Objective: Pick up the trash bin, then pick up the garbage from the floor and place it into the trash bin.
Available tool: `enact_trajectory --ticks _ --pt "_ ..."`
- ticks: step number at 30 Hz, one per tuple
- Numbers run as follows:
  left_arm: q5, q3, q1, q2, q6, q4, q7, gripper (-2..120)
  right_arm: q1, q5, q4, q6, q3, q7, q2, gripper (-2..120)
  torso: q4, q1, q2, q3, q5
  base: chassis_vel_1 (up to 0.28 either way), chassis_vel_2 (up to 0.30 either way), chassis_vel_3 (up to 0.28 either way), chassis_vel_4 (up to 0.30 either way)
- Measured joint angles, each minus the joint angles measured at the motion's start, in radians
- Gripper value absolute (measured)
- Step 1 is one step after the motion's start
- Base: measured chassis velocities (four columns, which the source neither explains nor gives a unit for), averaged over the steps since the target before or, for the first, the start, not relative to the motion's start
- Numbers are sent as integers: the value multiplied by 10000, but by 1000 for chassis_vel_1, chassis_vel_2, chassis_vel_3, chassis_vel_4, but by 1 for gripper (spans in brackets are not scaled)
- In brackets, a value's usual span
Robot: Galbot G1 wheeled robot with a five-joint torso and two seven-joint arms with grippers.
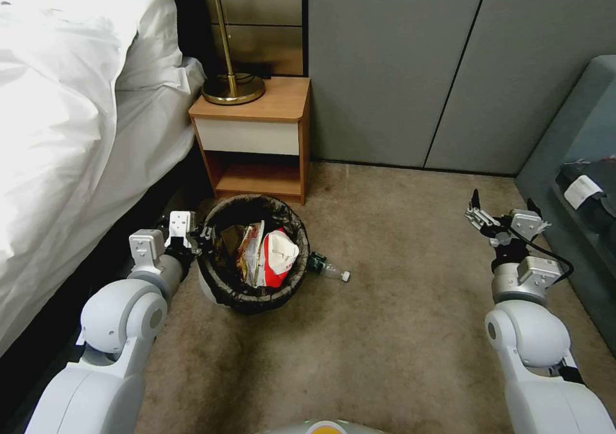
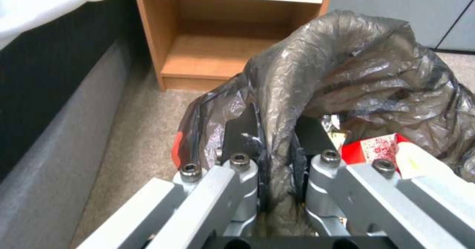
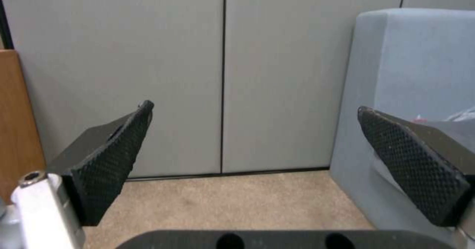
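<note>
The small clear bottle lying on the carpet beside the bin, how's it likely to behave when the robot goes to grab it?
The bottle lies on its side by the trash bin, so a nudge would probably roll it, though the carpet may damp that. It looks like thin clear plastic, likely light and apt to dent under a squeeze. The open right gripper could slip on its smooth round body.

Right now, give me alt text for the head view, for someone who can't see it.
The left gripper is shut on the bag-lined rim of the trash bin, which holds red, white and yellow packets. A small clear bottle lies on the carpet beside the bin, while the right gripper hangs open near a grey sofa.
</note>
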Motion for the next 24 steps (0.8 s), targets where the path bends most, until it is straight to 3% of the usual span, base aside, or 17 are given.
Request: enact_trajectory --ticks 24 --pt "40 -16 -151 -53 0 204 33 5 37 2 -149 -49 -54 6 -87 100 0 1 0 1 0 -55 56 55 -53"
